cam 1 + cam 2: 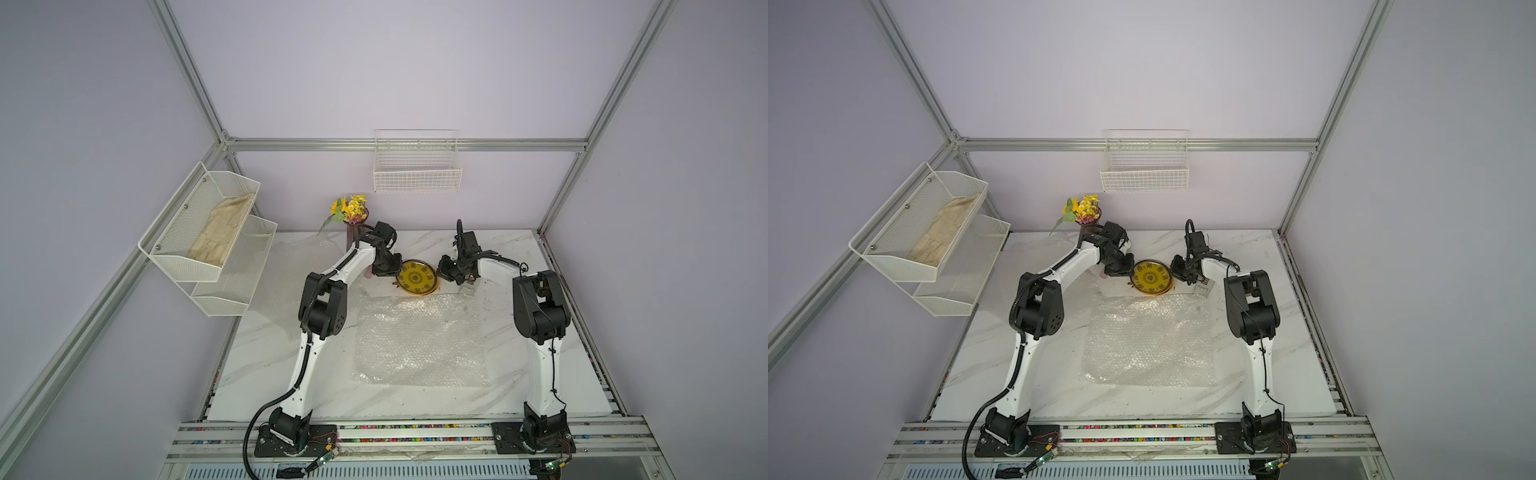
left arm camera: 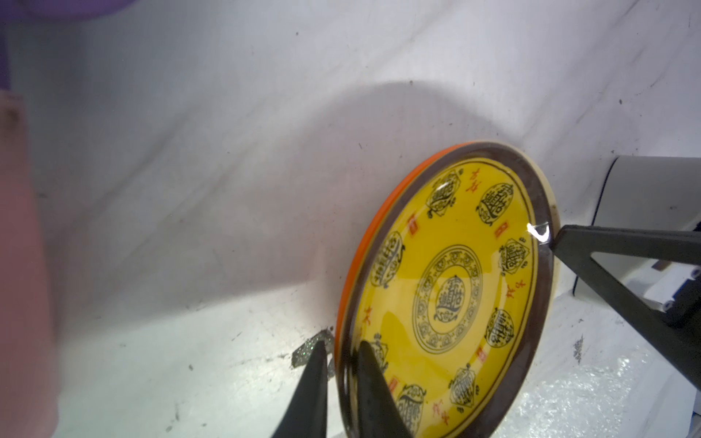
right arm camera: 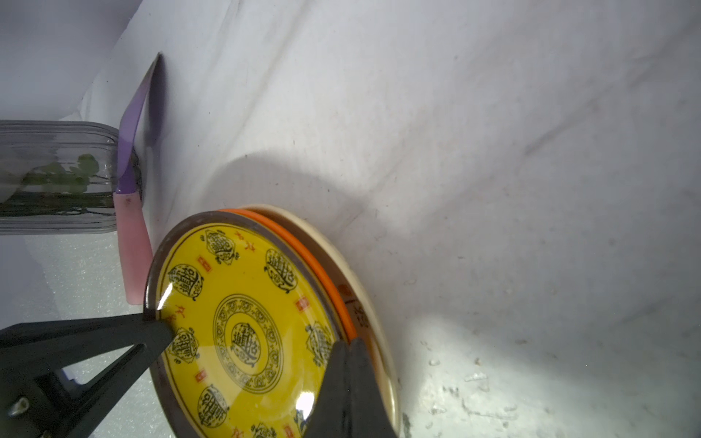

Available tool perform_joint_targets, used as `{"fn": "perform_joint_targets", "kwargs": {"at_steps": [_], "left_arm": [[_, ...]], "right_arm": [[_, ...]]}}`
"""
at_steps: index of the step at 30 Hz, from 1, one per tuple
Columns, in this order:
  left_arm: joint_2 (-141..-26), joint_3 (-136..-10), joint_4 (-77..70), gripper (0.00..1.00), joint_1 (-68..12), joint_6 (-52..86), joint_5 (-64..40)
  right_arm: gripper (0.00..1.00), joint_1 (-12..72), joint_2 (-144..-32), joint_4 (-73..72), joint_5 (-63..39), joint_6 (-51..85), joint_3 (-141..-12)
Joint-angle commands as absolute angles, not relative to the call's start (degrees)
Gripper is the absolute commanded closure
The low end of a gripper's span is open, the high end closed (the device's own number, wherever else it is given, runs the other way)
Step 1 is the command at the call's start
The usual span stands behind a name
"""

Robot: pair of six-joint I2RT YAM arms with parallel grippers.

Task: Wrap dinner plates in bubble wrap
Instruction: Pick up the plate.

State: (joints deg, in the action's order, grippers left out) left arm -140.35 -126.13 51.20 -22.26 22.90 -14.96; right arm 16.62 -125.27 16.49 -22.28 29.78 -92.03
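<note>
Nearest the arm bases, a sheet of bubble wrap [image 1: 419, 340] [image 1: 1148, 340] is seen lying spread and crinkled on the marble table [image 1: 257, 374], between the two arms.

At the far edge of that sheet the dinner plates [image 1: 417, 277] [image 1: 1151, 277] are found in one stack. Whether the stack overlaps the sheet cannot be told. The yellow plate [image 2: 447, 288] [image 3: 242, 333] is uppermost, the orange plate [image 3: 326, 273] lies under it, and the cream plate [image 3: 379, 303] is lowest, set off slightly to the right-arm side.

The left gripper [image 2: 341, 345] [image 1: 392, 272] is placed at the stack's left edge. Its fingers [image 2: 311, 386] stand narrowly apart, one over the yellow face and one outside the orange rim. A firm grip cannot be confirmed.

The right gripper [image 3: 348, 341] [image 1: 442, 270] is placed at the opposite edge. Its fingers [image 3: 352, 386] are pressed together with no gap visible, their tips at the line where the yellow and orange rims meet. Whether a rim is pinched cannot be told.

Just beyond the left gripper, a clear vase [image 3: 57, 178] [image 1: 352, 237] of yellow flowers [image 1: 351, 208] is noted, with a pink-and-purple utensil [image 3: 131, 242] beside it.

On the back wall a white wire basket [image 1: 417, 174] is mounted. On the left wall a two-tier mesh rack [image 1: 174, 232] is fixed, with a pale cloth [image 1: 224, 232] in its upper tier.
</note>
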Motion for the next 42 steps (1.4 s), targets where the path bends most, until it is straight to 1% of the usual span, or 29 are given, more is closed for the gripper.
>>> {"fn": "perform_joint_targets", "kwargs": {"at_steps": [1, 11, 13, 18, 27, 30, 33, 38, 42], "left_arm": [[-138.33, -131.26, 52.03, 0.84, -22.01, 22.31, -15.15], [-136.72, -131.22, 52.37, 0.98, -22.06, 22.06, -13.81], [-136.00, -131.31, 52.47, 1.00, -22.06, 21.97, -13.46], [-133.96, -131.23, 52.55, 1.00, -22.06, 22.14, -13.47], [-127.50, -127.51, 52.34, 1.00, -22.06, 23.72, -16.72], [-123.52, -122.65, 50.62, 1.00, -22.06, 25.01, -19.06], [-118.14, -114.91, 47.24, 1.00, -22.14, 26.76, -21.29], [-107.55, -96.86, 39.10, 1.00, -23.42, 30.64, -24.20], [-100.98, -82.75, 31.79, 1.00, -26.75, 34.34, -25.22]], "right_arm": [[0.96, 17.00, -126.19, 17.10, -22.46, 30.55, -92.45], [0.96, 17.12, -125.21, 17.23, -22.08, 30.59, -92.11], [0.97, 17.03, -124.81, 17.23, -21.97, 30.65, -92.16], [0.97, 17.01, -122.72, 17.66, -21.15, 30.50, -92.38], [0.98, 14.76, -112.90, 18.67, -19.32, 29.87, -89.16], [0.98, 14.15, -110.00, 20.00, -19.65, 29.12, -87.95], [0.98, 13.86, -106.78, 21.33, -19.64, 28.15, -85.94], [0.98, 13.41, -100.20, 21.95, -19.30, 27.69, -79.16], [0.98, 13.27, -95.48, 22.32, -19.31, 27.49, -73.30]]}}
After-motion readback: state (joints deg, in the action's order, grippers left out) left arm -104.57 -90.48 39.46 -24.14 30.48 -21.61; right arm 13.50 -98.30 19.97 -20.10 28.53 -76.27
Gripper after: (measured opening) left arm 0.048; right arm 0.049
